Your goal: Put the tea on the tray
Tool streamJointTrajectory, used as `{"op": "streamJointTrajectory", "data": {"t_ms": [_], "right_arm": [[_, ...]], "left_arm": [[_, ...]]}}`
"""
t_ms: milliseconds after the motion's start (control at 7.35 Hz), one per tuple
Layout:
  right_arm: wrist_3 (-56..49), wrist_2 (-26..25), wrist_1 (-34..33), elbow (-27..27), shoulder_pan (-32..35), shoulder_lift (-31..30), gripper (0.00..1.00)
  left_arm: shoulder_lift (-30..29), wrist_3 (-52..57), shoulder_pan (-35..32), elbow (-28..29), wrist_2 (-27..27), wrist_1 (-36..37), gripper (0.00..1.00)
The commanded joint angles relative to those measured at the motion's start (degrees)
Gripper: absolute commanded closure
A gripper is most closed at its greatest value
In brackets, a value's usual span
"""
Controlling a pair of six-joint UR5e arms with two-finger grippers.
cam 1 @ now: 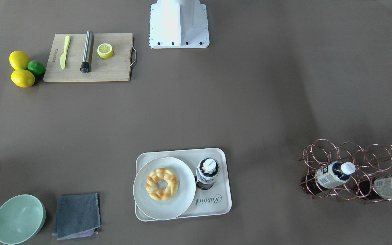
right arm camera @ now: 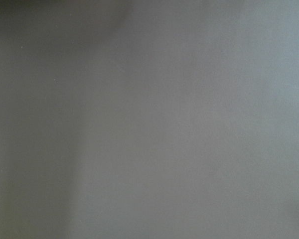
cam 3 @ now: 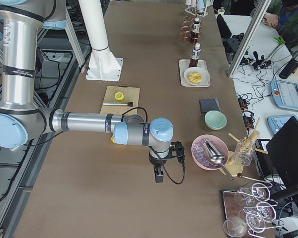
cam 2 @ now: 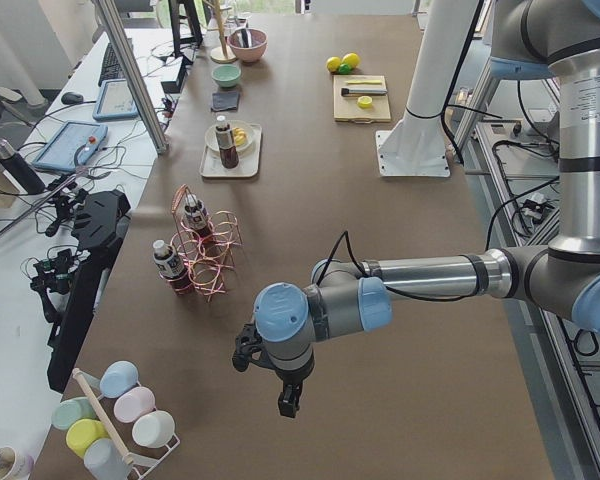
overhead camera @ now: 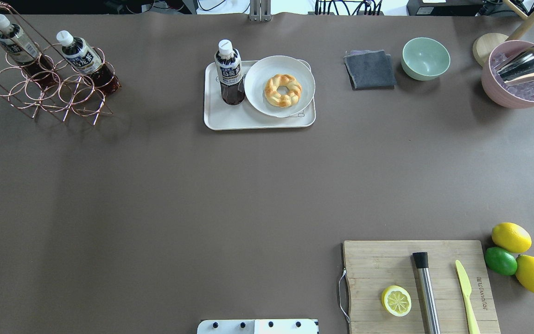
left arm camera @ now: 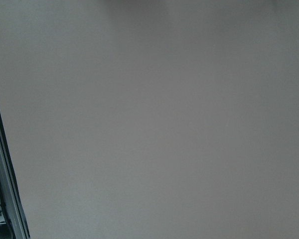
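Although both arms show in the side views, whether the left gripper (cam 2: 288, 405) or the right gripper (cam 3: 159, 177) is parted or clenched cannot be told; each hangs above the table (overhead camera: 155, 195). Farther off, the tea (overhead camera: 230, 74) stands upright on the tray (overhead camera: 230, 118), just beside the plate (overhead camera: 255, 88); 2 more bottles (overhead camera: 86, 60) lean in the wire rack (overhead camera: 49, 88).

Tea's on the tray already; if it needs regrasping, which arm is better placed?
Probably left. The tea stands on the tray's left side; the plate fills its right, in the right arm's way. Left end effector and right end effector both hang far off.
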Motion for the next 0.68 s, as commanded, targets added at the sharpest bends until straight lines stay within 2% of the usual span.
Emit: {"op": "streamJointTrajectory", "data": {"t_ms": [0, 136, 544], "right_arm": [[0.0, 0.1, 0.0, 0.0, 0.0, 0.0, 0.0], [-0.1, 0.3, 0.1, 0.1, 0.0, 0.0, 0.0], [-0.1, 0.4, 0.1, 0.1, -0.2, 0.0, 0.0]], "left_arm": [[0.6, -5.9, 3.0, -2.4, -1.3, 0.0, 0.0], [0.5, -5.9, 3.0, -2.0, -2.8, 0.0, 0.0], [0.6, -5.7, 3.0, -2.1, -2.4, 0.0, 0.0]]}}
